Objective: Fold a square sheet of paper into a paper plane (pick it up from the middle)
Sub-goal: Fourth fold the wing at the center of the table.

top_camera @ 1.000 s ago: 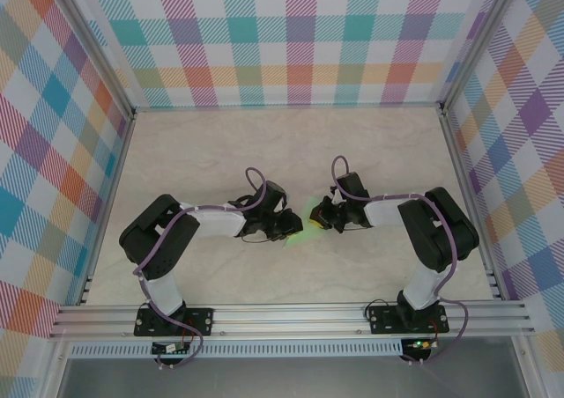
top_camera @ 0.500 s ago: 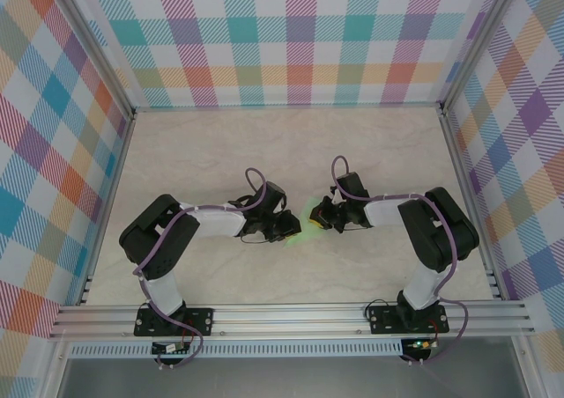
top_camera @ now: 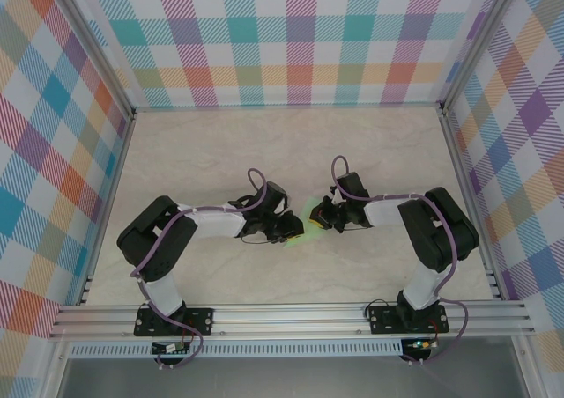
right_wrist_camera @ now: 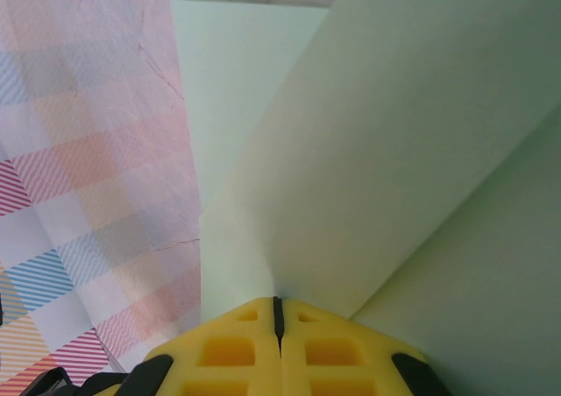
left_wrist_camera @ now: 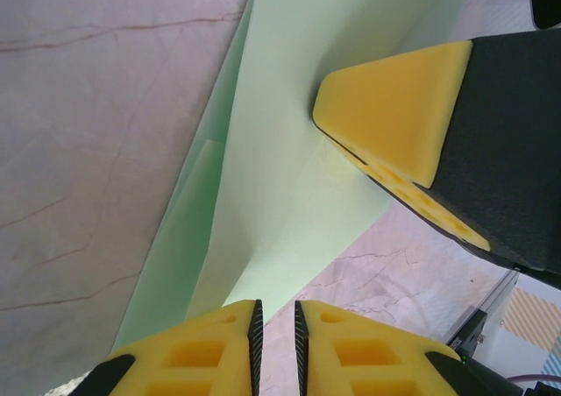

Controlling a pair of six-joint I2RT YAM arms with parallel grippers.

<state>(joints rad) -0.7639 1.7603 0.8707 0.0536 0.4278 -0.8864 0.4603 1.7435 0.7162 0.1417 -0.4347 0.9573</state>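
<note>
**Marble tabletop [top_camera: 370, 151], folding midway**

Top view: left gripper [top_camera: 289, 231] and right gripper [top_camera: 322, 215] are meeting mid-table over the mint sheet [top_camera: 308, 213]. Left wrist: jaws are standing narrowly apart at its edge. Right wrist: jaws are pressing the folded sheet down; later folds are seemingly waiting.

Lab robot cell: aluminium frame [top_camera: 291, 317], plaid backdrop walls [top_camera: 291, 37].
</note>
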